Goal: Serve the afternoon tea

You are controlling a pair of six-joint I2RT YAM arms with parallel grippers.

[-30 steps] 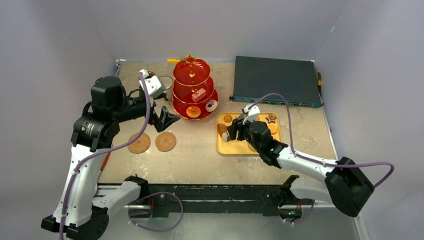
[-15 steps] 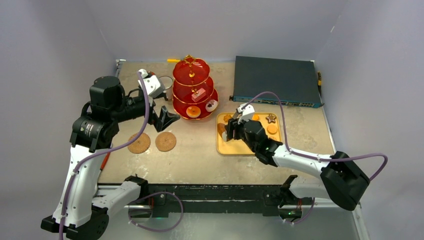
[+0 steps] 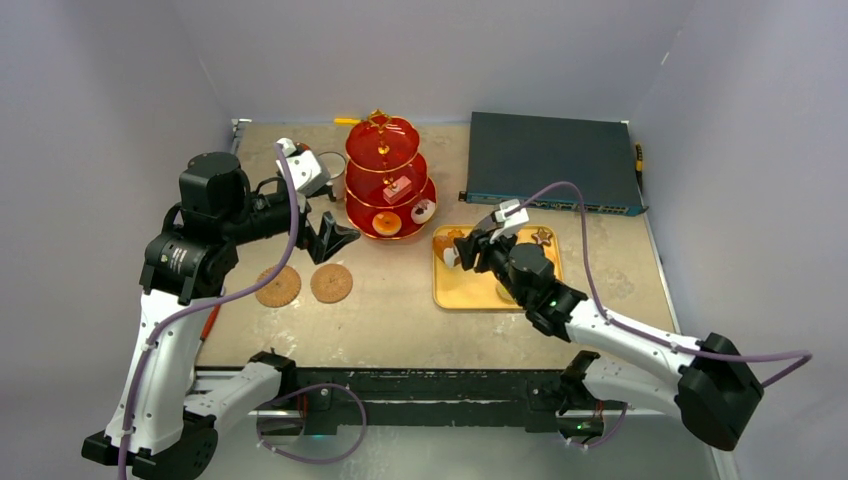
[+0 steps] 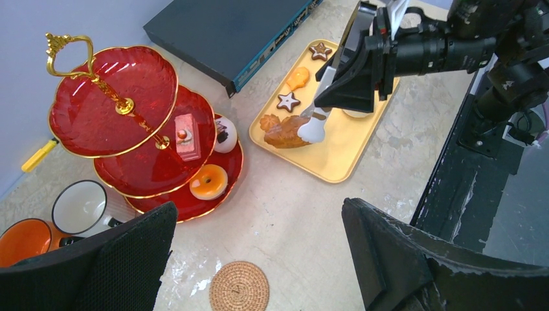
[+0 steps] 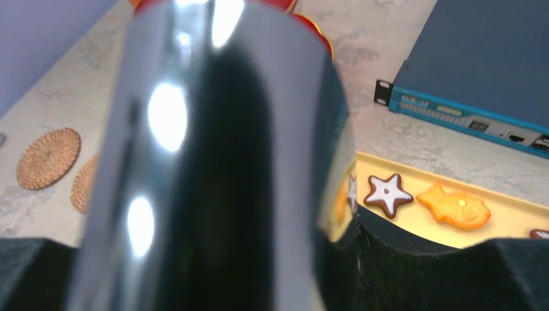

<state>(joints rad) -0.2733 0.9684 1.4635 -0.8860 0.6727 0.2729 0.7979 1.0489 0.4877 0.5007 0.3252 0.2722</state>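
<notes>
From above, I'm seeing the left gripper (image 3: pixel 338 240) hanging over the table just left of the stand (image 3: pixel 388 178). Its jaws are spread wide and holding nothing. The right gripper (image 3: pixel 462 252) is reaching over the left end of the tray (image 3: pixel 470 295). That tray is lying right of the stand and in front of the box (image 3: pixel 545 160). Two coasters (image 3: pixel 278 287) are sitting side by side near the left arm.

On the left wrist camera, I'm looking down between the parted fingers (image 4: pixel 97 272). The stand is upright, carrying a cake slice (image 4: pixel 188 136) on its middle tier. An orange pastry (image 4: pixel 208 183) and a white one (image 4: pixel 224 134) are sitting on the bottom tier. The white mug (image 4: pixel 79 207) and orange mug (image 4: pixel 22 241) are standing together just beside the bottom tier. The right gripper is clamping a pair of tongs (image 4: pixel 322 107), and their pale tips are touching a brown pastry (image 4: pixel 283 133) at the tray's stand-side end. I cannot tell whether that pastry is lifted.

On the right wrist camera, the shiny tongs are filling most of the frame. Past them, a star cookie (image 5: pixel 386 193) and a fish cookie (image 5: pixel 454 206) are lying on the tray, with the box behind.
</notes>
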